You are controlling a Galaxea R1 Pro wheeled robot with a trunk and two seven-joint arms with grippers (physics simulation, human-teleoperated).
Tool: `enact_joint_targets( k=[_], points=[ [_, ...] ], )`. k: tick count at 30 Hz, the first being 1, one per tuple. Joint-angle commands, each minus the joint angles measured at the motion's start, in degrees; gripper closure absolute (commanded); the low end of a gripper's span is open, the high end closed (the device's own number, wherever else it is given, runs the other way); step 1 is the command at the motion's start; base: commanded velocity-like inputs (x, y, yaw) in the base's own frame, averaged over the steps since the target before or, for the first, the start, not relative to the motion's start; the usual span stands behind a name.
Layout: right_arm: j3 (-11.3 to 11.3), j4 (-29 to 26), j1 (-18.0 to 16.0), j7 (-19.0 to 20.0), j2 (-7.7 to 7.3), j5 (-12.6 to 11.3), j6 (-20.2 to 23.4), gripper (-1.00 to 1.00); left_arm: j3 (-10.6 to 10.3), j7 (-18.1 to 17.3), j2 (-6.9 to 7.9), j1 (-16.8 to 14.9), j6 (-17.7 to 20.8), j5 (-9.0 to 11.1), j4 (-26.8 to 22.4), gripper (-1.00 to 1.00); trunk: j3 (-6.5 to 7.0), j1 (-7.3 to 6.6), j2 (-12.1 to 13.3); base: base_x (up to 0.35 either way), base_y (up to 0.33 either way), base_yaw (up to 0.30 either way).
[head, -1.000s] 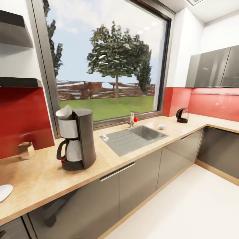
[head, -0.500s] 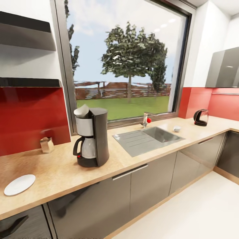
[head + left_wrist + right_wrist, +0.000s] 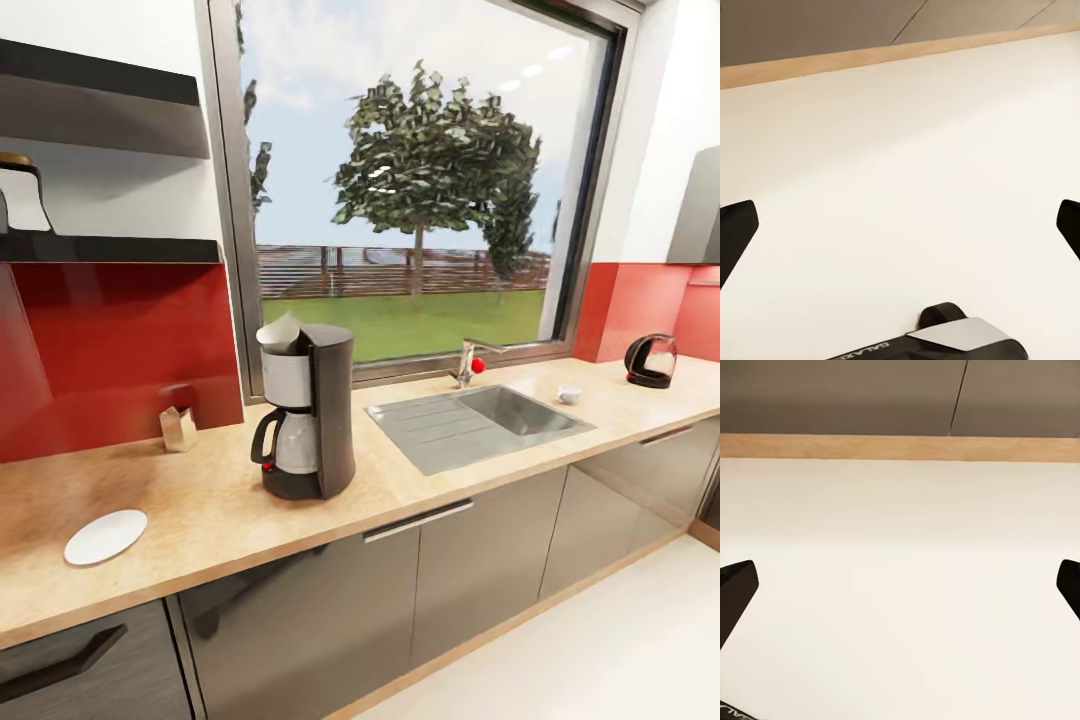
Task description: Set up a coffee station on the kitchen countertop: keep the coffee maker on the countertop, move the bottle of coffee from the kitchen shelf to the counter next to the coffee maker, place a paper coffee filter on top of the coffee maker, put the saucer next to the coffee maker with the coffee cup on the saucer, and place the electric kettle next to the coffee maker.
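Faint pale lettering runs along the dark part of the robot's body low in the left wrist view, cropped but readable as "GALAX"; a bit of the same lettering shows low left in the right wrist view.

From the head camera, the coffee maker [image 3: 305,412] stands upright on the long light wood tabletop [image 3: 200,515], left of the inset steel sink [image 3: 480,423], with the white paper filter [image 3: 280,333] sitting in its top. The white saucer [image 3: 105,536] lies flat near the front edge, well to the left of the coffee maker. A small brownish glass object [image 3: 179,428] sits back by the red wall panel. The little white cup [image 3: 569,394] rests just right of the sink, and the dark kettle [image 3: 650,361] stands farther right by the wall. At the far left edge, something with a white label and amber top sits on the thin dark shelf [image 3: 110,248], mostly cut off.

The wrist cameras look down at pale floor [image 3: 900,165] with a wooden plinth strip and grey cabinet fronts beyond. The left hand [image 3: 900,225] and right hand [image 3: 900,585] each have their dark fingertips spread wide at the picture edges, holding nothing.

A large window with a tree and lawn fills the wall above the sink.
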Motion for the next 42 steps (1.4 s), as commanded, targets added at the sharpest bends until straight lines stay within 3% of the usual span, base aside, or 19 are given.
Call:
enact_joint_targets(
  k=[1,19,29,42],
  points=[
    [0.2,0.0,0.0,-0.1,-0.05,0.2,-0.2,-1.00,-0.5,-0.1,0.00,-0.1,-0.3,0.5,0.1,-1.00,-0.07,0.00,0.0,0.000,0.000,0.023],
    [0.2,0.0,0.0,-0.3,-0.01,0.3,-0.3,-1.00,-0.5,0.0,0.00,-0.1,-0.2,0.5,0.1,-1.00,-0.07,0.00,0.0,0.000,0.001,0.219],
    [0.2,0.0,0.0,-0.2,-0.03,0.3,-0.3,-1.00,-0.5,-0.1,0.00,-0.1,-0.2,0.5,0.1,-1.00,-0.07,0.00,0.0,-0.091,0.198,0.109],
    [0.2,0.0,0.0,-0.3,0.02,0.3,-0.3,-1.00,-0.5,-0.1,0.00,-0.1,-0.2,0.5,0.1,-1.00,-0.07,0.00,0.0,-0.010,0.012,0.264]
  ],
)
